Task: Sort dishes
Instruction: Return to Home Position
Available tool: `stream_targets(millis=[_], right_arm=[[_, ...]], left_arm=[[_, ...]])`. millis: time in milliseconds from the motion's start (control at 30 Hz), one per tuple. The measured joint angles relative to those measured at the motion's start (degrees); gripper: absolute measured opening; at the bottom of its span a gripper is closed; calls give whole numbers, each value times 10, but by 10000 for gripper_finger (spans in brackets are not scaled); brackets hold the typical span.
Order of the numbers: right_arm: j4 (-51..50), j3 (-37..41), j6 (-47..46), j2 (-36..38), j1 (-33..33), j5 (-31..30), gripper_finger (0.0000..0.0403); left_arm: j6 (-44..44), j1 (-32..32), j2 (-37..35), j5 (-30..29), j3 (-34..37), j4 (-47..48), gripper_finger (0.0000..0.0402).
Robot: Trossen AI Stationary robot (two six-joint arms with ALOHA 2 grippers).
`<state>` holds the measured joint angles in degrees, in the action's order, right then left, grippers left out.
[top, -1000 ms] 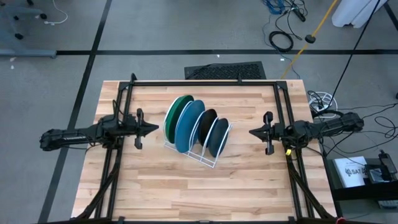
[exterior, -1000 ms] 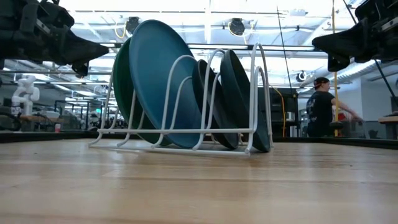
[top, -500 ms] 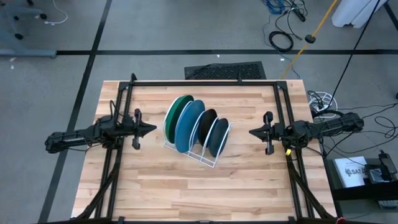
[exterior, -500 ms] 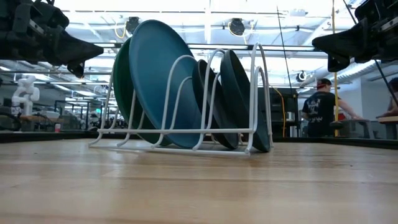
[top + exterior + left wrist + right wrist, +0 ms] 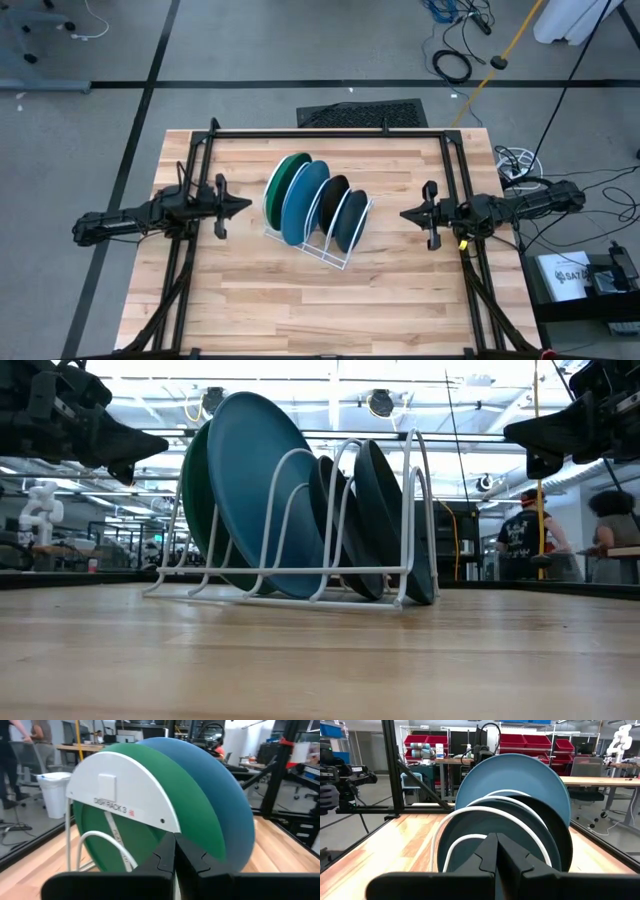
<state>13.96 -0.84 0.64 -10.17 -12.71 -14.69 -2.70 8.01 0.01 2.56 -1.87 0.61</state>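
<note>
We are looking at all four dishes standing on edge in the white wire rack [image 5: 330,256] near the middle of the desk [image 5: 300,310]. Counting from the left arm's side, we are seeing the green plate [image 5: 283,177] first and the blue plate [image 5: 303,203] just behind it. Then come the black plate [image 5: 333,192] and the dark teal plate [image 5: 351,222], which is nearest the right arm. The two larger plates are leaning close together, and the two smaller ones are sitting lower in their slots. The rack's white end panel [image 5: 125,795] is covering part of the green plate on the left arm's side.

Our left gripper [image 5: 250,207] is hovering above the desk, beside the rack's green end and apart from it. Its fingers [image 5: 162,862] are pressing together with nothing between them. Our right gripper [image 5: 403,213] is hovering opposite, well clear of the dark teal plate, its fingers [image 5: 485,855] likewise closed on nothing. Both are pointing toward the rack. Beyond the desk, a person [image 5: 520,535] is standing in the room.
</note>
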Motion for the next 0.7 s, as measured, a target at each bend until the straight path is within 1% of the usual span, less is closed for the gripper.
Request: stream_targets(millis=[167, 267, 567, 700], right_arm=[[0, 0, 0, 0, 0, -2, 0], [-1, 0, 0, 0, 0, -2, 0], [-1, 0, -3, 0, 0, -2, 0], [-15, 0, -15, 0, 0, 17, 0]], left_arm=[[-13, 0, 0, -23, 14, -18, 8], [-13, 0, 0, -27, 14, -17, 8], [16, 0, 0, -48, 15, -19, 8], [16, 0, 0, -52, 15, -18, 8]])
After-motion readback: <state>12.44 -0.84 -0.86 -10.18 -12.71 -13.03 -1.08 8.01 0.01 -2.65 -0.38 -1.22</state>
